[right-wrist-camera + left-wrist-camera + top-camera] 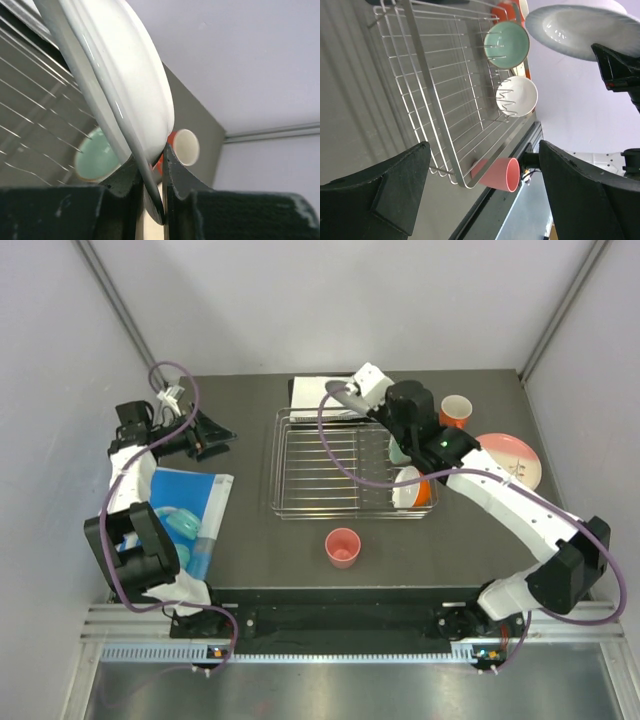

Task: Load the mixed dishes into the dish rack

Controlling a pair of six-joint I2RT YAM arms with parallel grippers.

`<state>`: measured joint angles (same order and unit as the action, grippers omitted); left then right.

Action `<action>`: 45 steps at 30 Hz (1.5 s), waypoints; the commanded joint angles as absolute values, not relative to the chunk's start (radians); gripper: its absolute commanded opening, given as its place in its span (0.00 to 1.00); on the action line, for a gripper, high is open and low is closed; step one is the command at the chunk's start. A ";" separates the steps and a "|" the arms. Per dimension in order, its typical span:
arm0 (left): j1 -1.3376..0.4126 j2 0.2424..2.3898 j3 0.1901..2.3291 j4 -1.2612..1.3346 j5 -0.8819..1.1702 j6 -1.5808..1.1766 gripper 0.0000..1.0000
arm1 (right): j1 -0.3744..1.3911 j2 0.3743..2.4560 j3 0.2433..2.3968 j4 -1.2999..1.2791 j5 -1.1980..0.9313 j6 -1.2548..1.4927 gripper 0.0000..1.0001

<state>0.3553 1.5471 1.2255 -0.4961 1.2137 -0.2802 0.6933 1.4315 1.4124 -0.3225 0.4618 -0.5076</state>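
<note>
My right gripper [150, 161] [352, 400] is shut on the rim of the white plate [115, 75] [575, 30], held on edge above the far side of the dish rack [285, 512] [440, 100]. The mint-green bowl [397, 450] [506, 44] [97, 157] and the orange-outside bowl [412, 488] [517, 96] stand on edge at the rack's right end. On the table are the small pink cup [343, 546] [497, 174] in front of the rack, and the orange mug [456, 410] [185, 146] and pale pink plate [510, 460] to its right. My left gripper [205, 435] [484, 150] is open and empty, left of the rack.
A blue sheet [190, 500] with teal rounded pieces [180, 525] lies at the near left, beside the left arm. White printed paper [312, 390] lies behind the rack. Grey walls close in the table at the back and both sides.
</note>
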 commanded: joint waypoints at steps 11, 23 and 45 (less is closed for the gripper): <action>0.193 1.543 1.195 -0.491 1.013 -0.230 0.91 | 0.721 1.325 1.278 0.034 0.391 -1.180 0.00; 0.092 1.560 1.184 -0.502 0.827 -0.187 0.88 | 0.667 1.433 1.341 0.034 0.327 -1.227 0.00; 0.094 1.565 1.175 -0.503 0.847 -0.175 0.87 | 0.542 1.585 1.364 0.172 0.235 -1.184 0.00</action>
